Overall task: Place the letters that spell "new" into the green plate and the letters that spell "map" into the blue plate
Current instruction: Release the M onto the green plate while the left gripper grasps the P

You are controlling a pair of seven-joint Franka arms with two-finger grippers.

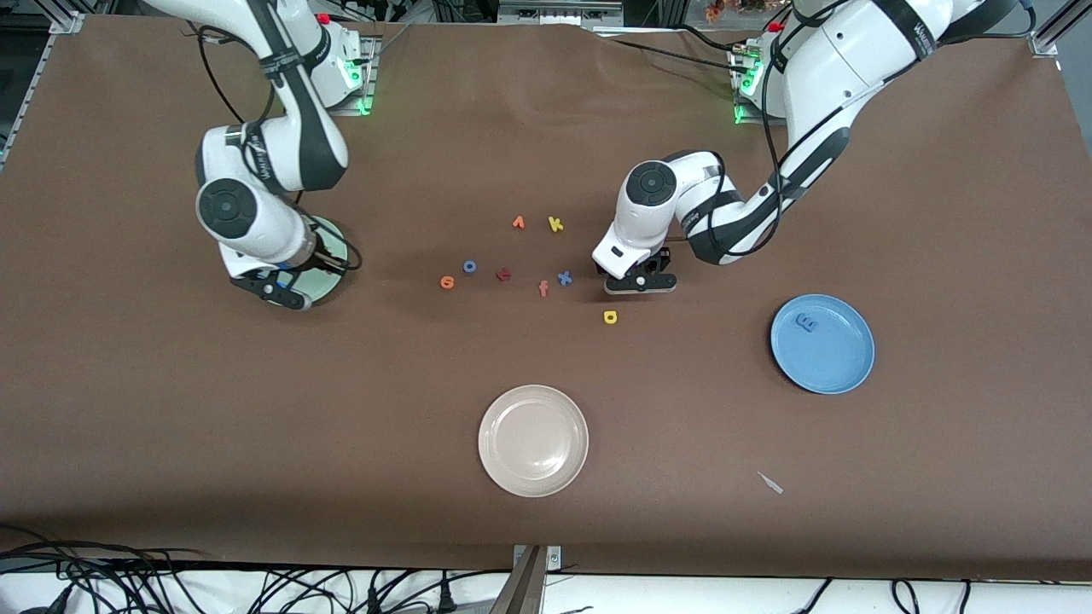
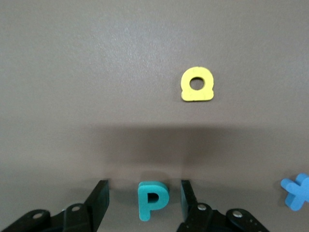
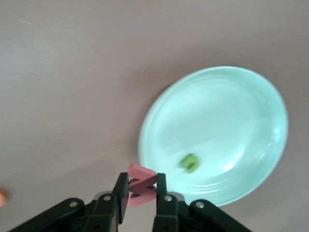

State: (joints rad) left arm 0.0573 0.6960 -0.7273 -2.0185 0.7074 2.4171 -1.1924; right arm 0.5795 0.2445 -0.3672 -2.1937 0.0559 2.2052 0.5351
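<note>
My left gripper is down at the table, open, with the teal p lying between its fingers and a gap on each side. The yellow a lies a little nearer the front camera. The dark blue m sits in the blue plate. My right gripper is shut on the salmon w, just over the rim of the green plate. The green n lies in that plate. The orange e rests mid-table.
Loose letters lie mid-table: a blue o, a dark red letter, a salmon f, a blue x, a yellow k and an orange letter. A beige-white plate sits nearest the front camera.
</note>
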